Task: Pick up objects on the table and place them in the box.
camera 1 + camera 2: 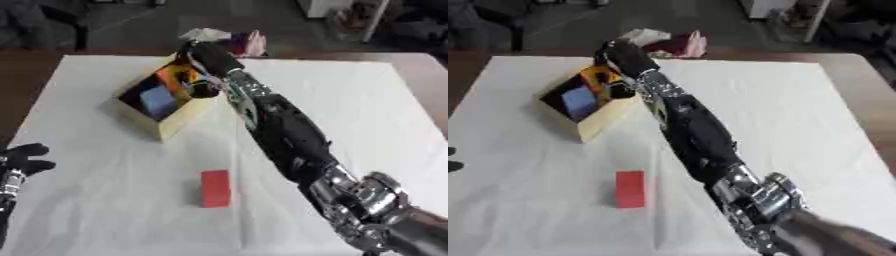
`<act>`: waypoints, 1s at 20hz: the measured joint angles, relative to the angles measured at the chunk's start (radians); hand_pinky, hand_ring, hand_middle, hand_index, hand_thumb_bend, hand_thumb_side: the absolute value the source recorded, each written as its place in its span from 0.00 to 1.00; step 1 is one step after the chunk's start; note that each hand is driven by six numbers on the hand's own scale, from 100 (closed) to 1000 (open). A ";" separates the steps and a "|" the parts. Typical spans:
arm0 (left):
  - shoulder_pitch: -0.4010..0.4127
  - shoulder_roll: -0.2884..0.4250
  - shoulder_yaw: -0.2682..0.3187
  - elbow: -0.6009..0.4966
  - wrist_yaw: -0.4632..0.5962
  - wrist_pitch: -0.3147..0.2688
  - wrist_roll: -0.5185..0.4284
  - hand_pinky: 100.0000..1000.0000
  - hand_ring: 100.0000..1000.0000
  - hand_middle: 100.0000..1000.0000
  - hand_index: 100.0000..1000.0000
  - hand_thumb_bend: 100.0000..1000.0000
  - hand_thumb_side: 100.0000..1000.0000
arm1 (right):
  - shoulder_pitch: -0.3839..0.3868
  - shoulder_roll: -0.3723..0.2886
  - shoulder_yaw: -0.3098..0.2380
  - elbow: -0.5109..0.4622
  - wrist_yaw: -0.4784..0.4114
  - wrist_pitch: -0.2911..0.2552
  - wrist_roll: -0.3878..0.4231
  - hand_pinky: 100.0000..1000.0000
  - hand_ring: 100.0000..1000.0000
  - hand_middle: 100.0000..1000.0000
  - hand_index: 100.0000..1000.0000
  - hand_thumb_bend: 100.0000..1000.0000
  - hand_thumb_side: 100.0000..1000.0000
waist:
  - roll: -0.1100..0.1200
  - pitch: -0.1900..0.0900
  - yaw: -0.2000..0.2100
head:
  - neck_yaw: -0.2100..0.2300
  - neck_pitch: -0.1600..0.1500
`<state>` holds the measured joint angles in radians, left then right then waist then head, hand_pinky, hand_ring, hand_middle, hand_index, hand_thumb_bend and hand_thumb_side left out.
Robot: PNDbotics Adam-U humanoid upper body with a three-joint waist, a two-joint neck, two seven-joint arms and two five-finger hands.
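1. Box point(171, 112), a pale open-topped carton, sits at the far left of the white-covered table point(367, 110), holding a blue block point(157, 98) and orange and dark pieces
2. Right arm stretches diagonally from the lower right corner to the box's far rim
3. Right hand point(210, 56) hovers over the box's far corner; whether its fingers are spread or curled cannot be told
4. Red block point(214, 188) lies alone on the cloth, nearer than the box
5. Left hand point(26, 156) rests at the left edge, fingers relaxed and apart
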<state>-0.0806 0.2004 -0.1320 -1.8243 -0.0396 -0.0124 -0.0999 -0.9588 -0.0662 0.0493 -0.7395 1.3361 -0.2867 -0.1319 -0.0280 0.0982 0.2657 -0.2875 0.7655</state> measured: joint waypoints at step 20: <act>0.002 0.002 0.021 0.000 -0.008 0.000 0.019 0.79 0.62 0.65 0.73 0.00 0.70 | 0.148 -0.217 0.113 -0.476 -0.496 -0.152 0.268 0.75 0.79 0.89 0.98 0.00 0.12 | -0.023 -0.001 -0.055 | 0.046 0.000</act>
<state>-0.0782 0.2019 -0.1110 -1.8239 -0.0481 -0.0124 -0.0810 -0.8111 -0.2834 0.1623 -1.2156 0.8403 -0.4390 0.1365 -0.0508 0.0973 0.2110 -0.2416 0.7655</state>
